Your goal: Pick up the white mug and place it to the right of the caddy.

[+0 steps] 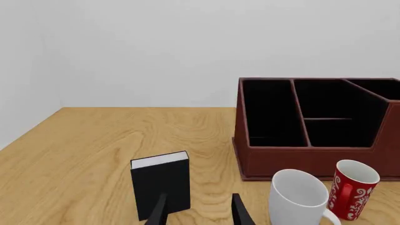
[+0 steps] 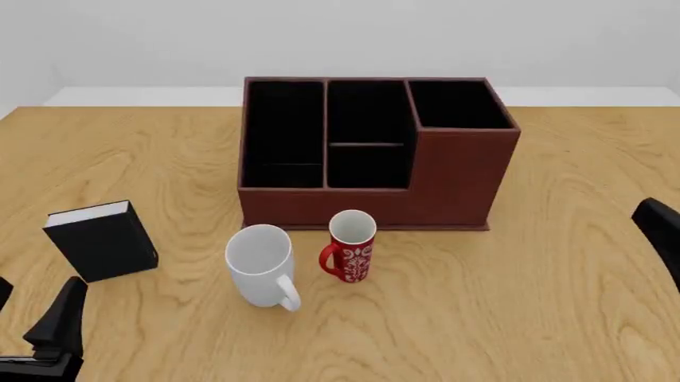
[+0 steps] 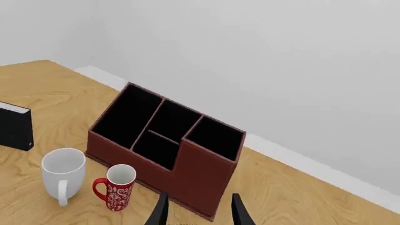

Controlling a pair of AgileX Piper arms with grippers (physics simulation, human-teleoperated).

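Note:
The white mug (image 2: pixel 260 261) stands upright on the table just in front of the caddy (image 2: pixel 447 175), its handle turned toward the near side. It also shows in the wrist views as the white mug (image 1: pixel 298 196) and the white mug (image 3: pixel 62 171). The caddy is a dark reddish-brown box with black compartments. My left gripper (image 1: pixel 198 214) is open and empty, low at the near left, well short of the mug. My right gripper (image 3: pixel 200 213) is open and empty, off to the right and facing the caddy (image 3: pixel 196 176).
A red patterned mug (image 2: pixel 351 247) stands right beside the white mug, on its right. A black book (image 2: pixel 101 240) with white pages stands upright at the left, close ahead of my left gripper. Bare wooden table (image 2: pixel 563 294) lies to the right of the caddy.

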